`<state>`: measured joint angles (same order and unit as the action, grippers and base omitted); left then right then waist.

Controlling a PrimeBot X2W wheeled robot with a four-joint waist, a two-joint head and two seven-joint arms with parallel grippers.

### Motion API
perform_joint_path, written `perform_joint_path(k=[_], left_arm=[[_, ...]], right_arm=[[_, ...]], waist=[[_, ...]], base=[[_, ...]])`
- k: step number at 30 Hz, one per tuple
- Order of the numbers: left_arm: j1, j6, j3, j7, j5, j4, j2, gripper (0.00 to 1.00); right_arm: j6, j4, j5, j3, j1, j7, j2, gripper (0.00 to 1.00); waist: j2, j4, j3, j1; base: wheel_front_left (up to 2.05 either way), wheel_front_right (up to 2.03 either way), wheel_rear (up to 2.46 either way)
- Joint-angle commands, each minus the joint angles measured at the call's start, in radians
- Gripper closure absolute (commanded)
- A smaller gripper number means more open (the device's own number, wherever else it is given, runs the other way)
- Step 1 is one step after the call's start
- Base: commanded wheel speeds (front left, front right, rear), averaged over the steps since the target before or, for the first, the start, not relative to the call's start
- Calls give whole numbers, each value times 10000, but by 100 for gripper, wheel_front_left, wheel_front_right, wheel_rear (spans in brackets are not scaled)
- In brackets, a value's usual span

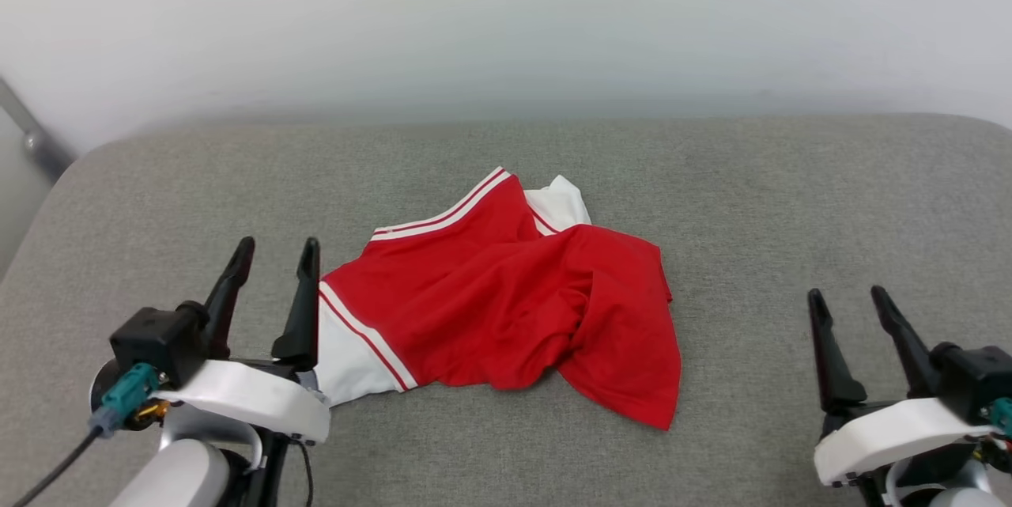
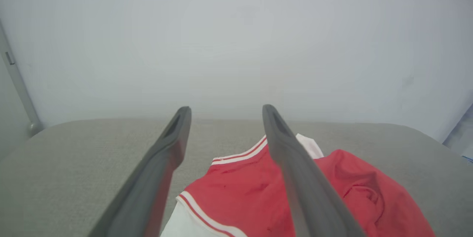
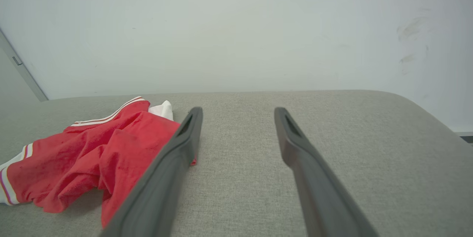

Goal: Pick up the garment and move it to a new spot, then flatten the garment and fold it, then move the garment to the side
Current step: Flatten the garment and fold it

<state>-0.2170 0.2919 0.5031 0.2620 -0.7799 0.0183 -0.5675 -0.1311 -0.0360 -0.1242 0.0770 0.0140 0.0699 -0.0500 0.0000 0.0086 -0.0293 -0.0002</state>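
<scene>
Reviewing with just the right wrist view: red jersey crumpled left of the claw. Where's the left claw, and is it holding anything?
Observer: Head view shows the left claw open, beside the white sleeve of the garment, gripping nothing.
Operator: Is the garment flat?
Observer: No; from above it lies bunched, one red flap folded over the middle.
Operator: How near is my right claw?
Observer: The right claw is open, clearly apart from the garment, bare grey cushion between.
</scene>
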Motion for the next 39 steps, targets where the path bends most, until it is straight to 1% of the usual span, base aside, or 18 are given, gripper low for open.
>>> perform_joint_path(k=[1,6,9,10,11,13,15,19,23,27,28,29,32,36,37,38,39], left_arm=[[259,-64,-215,24,356,117,199,0],[662,-371,-891,28,1384,331,883,0],[821,-602,-1194,29,1761,327,1231,0],[847,-671,-1292,29,1863,312,1343,0],[855,-760,-1365,29,1952,280,1454,0],[817,-979,-1479,29,2107,208,1684,0],[763,-1169,-1639,30,2223,88,1934,0],[691,-1524,-2007,30,2524,-76,2485,0],[532,-1996,-2318,31,2867,-219,3028,0],[398,-2488,-2627,31,3213,-409,3510,0],[386,-2583,-2703,31,3296,-476,3600,0],[386,-2583,-2703,31,3296,-476,3600,0],[255,-2867,-2900,31,3513,-610,3891,0],[241,-3198,-3138,31,3784,-803,4134,0],[233,-3285,-3200,31,3862,-857,4179,0],[216,-3361,-3254,31,3928,-917,4216,0],[198,-3435,-3290,31,3983,-976,4239,0]], right_arm=[[7,14,-125,190,-91,-72,-8,0],[7,-59,-120,868,226,-563,-5,0],[5,-259,21,1299,546,-1546,2,0],[7,-326,81,1351,725,-2008,-33,0],[7,-441,251,1400,826,-2578,-244,0],[7,-539,59,1395,1189,-3591,-487,0],[7,-708,30,1201,1493,-4763,-869,0],[7,-882,-605,810,2200,-7023,-1365,0],[7,-940,-1097,301,2810,-8678,-1606,0],[7,-1199,-1305,-122,3432,-9520,-1728,0],[7,-1353,-1304,-214,3576,-9628,-1772,0],[7,-1353,-1304,-214,3576,-9628,-1772,0],[7,-1943,-1310,-444,3895,-9884,-1855,0],[7,-2977,-1337,-603,4094,-10108,-1751,0],[7,-3247,-1451,-590,4066,-10217,-1641,9],[7,-3459,-1476,-651,4046,-10275,-1581,51],[7,-3633,-1542,-742,4003,-10355,-1541,78]], waist=[[0,101,-36,2],[0,521,-172,2],[0,897,-328,2],[0,1028,-408,2],[0,1181,-502,2],[0,1483,-701,2],[0,1776,-894,2],[0,2335,-1254,2],[0,2831,-1635,2],[0,3138,-1952,2],[0,3175,-2013,2],[0,3175,-2013,2],[0,3243,-2215,2],[0,3194,-2326,2],[0,3166,-2337,2],[0,3137,-2338,2],[0,3105,-2326,2]], base=[[0,0,0],[0,0,0],[0,0,0],[0,0,0],[0,0,0],[0,0,0],[0,0,0],[0,0,0],[0,0,0],[0,0,0],[0,0,0],[0,0,0],[0,0,0],[0,0,0],[0,0,0],[0,0,0],[0,0,0]])
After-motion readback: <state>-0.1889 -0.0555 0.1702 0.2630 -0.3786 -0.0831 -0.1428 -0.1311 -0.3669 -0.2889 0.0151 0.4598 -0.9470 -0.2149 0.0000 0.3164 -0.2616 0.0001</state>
